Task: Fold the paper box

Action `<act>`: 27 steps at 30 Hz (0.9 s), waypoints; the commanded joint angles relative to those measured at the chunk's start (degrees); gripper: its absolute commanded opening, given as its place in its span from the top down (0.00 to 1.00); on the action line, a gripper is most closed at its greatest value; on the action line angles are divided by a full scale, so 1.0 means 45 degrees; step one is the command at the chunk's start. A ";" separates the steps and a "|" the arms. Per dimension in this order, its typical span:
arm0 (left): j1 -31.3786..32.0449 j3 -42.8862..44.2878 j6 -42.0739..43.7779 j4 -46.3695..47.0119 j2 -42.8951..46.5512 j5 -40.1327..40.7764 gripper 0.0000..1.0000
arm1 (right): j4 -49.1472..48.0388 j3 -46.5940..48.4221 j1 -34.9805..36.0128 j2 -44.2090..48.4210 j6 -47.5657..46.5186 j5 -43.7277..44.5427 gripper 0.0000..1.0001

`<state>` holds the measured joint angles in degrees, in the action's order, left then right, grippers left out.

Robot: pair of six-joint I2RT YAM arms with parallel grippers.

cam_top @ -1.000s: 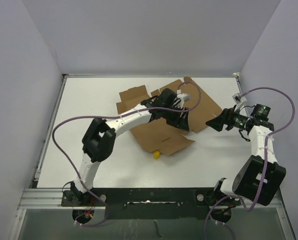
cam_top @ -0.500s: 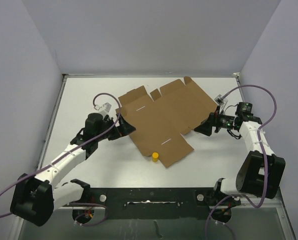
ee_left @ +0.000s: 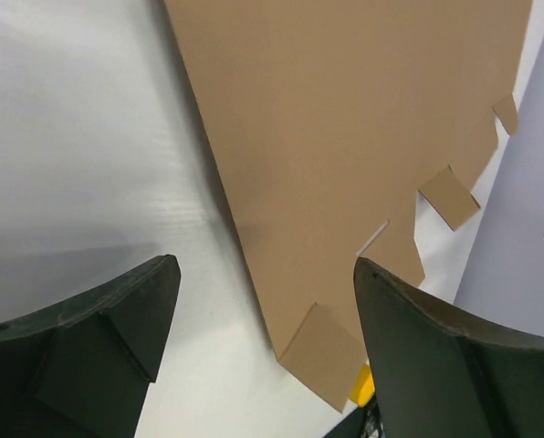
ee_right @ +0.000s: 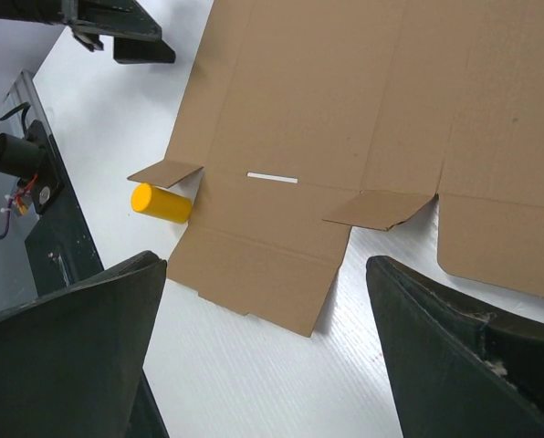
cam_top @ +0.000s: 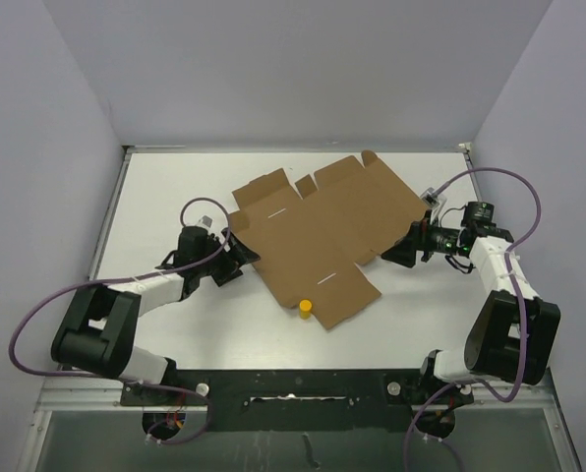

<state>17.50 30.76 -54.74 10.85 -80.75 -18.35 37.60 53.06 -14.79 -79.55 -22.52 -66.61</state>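
Observation:
The paper box (cam_top: 322,231) is a flat brown die-cut sheet lying unfolded mid-table, with small tabs slightly raised. My left gripper (cam_top: 236,258) hovers low at the sheet's left edge, open and holding nothing. In the left wrist view the sheet (ee_left: 345,137) fills the upper right, its left edge and a corner flap running between the spread jaws of my left gripper (ee_left: 265,301). My right gripper (cam_top: 396,251) stands open just off the sheet's right side. The right wrist view looks across the sheet (ee_right: 345,119) from there, bare table between the jaws of my right gripper (ee_right: 263,338).
A small yellow cylinder (cam_top: 304,308) lies against the sheet's near edge, also seen as the cylinder (ee_right: 161,203) beside a raised tab. White walls enclose the table on three sides. A black rail (cam_top: 293,383) with the arm bases runs along the near edge.
The left arm has pulled back off the sheet to its left edge, elbow folding toward the base. The sheet now lies flat. The right gripper has shifted slightly closer to the sheet's right side.

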 commanded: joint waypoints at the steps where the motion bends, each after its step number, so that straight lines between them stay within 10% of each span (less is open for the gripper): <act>1: -0.0057 0.0396 -0.0680 0.2658 -0.1572 0.0579 0.26 | -0.0173 0.0475 0.0092 0.0002 -0.0095 -0.0182 0.03; 15: 0.0661 0.1321 -0.1928 0.6993 -0.5209 0.0861 0.66 | -0.0306 0.0418 0.0093 -0.0070 0.0071 -0.0249 0.03; 27: 0.1313 0.1757 -0.2112 0.8658 -0.4303 0.1340 1.00 | -0.0767 0.0388 -0.0008 -0.0472 0.0887 0.0421 0.02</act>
<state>22.39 36.56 -64.31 42.54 -104.14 -13.65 36.49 53.06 -14.79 -81.38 -20.29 -64.97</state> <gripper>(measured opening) 0.015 0.971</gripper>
